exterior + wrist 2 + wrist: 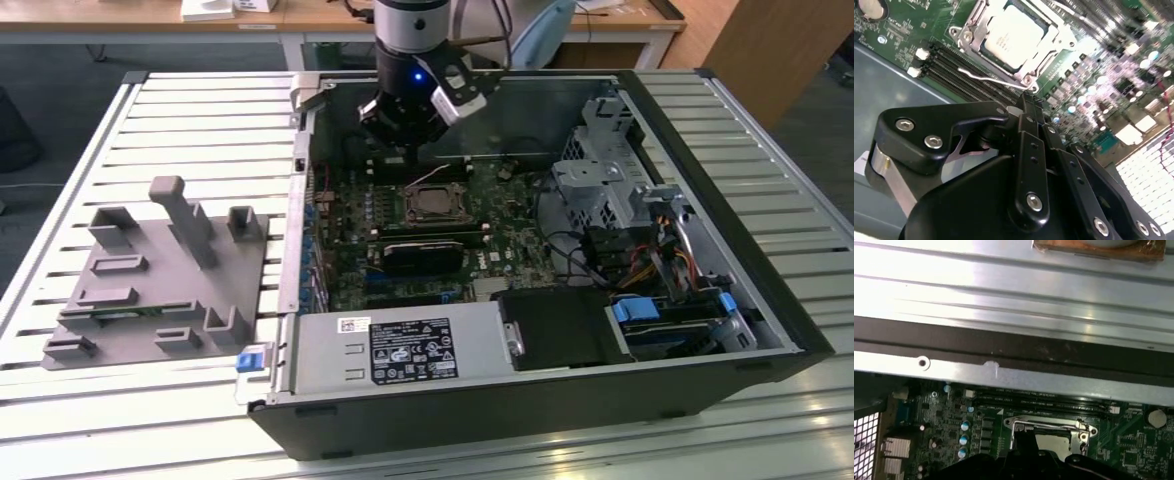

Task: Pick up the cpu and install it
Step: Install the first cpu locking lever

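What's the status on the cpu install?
Gripper above the motherboard, inside the case. Cpu seated in its socket, nothing gripping it. Nothing lying over the socket.

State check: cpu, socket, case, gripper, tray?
cpu: seated flat in the motherboard socket.
socket frame: around the cpu, its wire lever raised at an angle.
computer case: on its side, panel off, interior exposed.
gripper: above the socket, carrying nothing.
grey tray: on the table beside the case.
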`<move>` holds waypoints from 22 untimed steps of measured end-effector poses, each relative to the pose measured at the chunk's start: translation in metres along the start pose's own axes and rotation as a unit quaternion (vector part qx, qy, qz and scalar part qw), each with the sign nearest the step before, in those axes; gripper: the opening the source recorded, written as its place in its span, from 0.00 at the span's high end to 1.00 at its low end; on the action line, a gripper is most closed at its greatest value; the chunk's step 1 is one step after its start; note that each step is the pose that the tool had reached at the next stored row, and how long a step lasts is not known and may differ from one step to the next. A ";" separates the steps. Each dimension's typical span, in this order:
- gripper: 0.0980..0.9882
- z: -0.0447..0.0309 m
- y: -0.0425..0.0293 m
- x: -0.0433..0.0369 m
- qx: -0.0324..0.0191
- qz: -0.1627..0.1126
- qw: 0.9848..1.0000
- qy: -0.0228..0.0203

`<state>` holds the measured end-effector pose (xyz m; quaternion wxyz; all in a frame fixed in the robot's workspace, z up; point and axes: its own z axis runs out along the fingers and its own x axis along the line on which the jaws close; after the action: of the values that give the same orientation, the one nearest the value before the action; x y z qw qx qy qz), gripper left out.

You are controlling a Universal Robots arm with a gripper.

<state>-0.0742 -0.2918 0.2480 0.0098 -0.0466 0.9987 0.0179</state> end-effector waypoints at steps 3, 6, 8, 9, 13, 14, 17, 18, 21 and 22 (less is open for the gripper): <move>0.99 0.0016 -0.0001 -0.0010 -0.015 0.002 1.000 -0.001; 0.99 0.0037 -0.0003 -0.0018 -0.018 0.003 1.000 -0.002; 0.99 0.0054 -0.0004 -0.0021 -0.018 0.010 1.000 -0.002; 0.99 0.0063 -0.0004 -0.0026 -0.018 0.013 1.000 -0.002; 0.99 0.0103 -0.0005 -0.0076 -0.018 0.013 1.000 -0.002; 0.99 0.0112 -0.0003 -0.0091 -0.018 0.013 1.000 -0.002; 0.99 0.0132 0.0010 -0.0133 -0.018 0.013 1.000 -0.002; 0.99 0.0138 0.0010 -0.0139 -0.018 0.013 1.000 -0.002; 0.99 0.0151 0.0008 -0.0165 -0.018 0.013 1.000 -0.002; 0.99 0.0156 0.0008 -0.0171 -0.018 0.013 1.000 -0.002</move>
<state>-0.0570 -0.2888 0.2328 0.0106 -0.0335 0.9987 0.0359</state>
